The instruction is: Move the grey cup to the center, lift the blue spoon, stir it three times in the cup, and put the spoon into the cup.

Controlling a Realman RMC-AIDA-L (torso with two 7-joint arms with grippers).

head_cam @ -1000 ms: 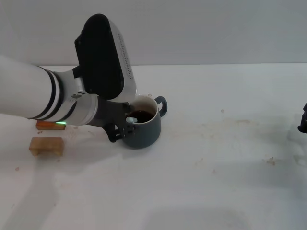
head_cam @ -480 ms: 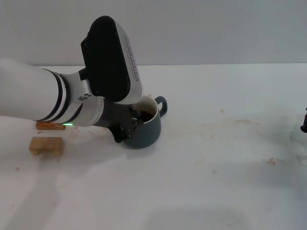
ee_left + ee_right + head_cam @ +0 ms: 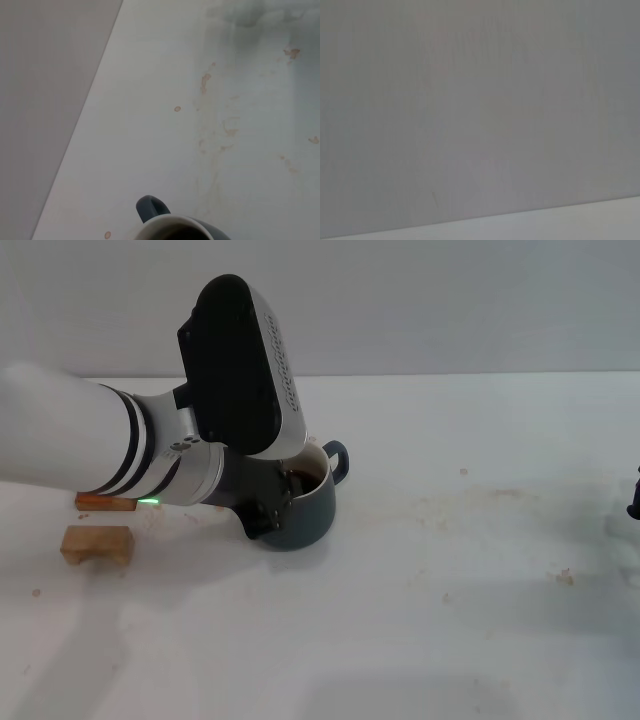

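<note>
Blue-grey cup (image 3: 305,508), cream inside, dark liquid.

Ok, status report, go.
Left gripper at grey cup rim, fingers unclear. Spoon not visible. Right gripper parked at table edge. Wooden blocks well aside.

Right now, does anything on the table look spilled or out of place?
Yes. Brownish stains and specks dot the table right of the cup, as if liquid had splashed. The cup stands upright, the left tool at its rim. Two wooden blocks lie to its left.
</note>
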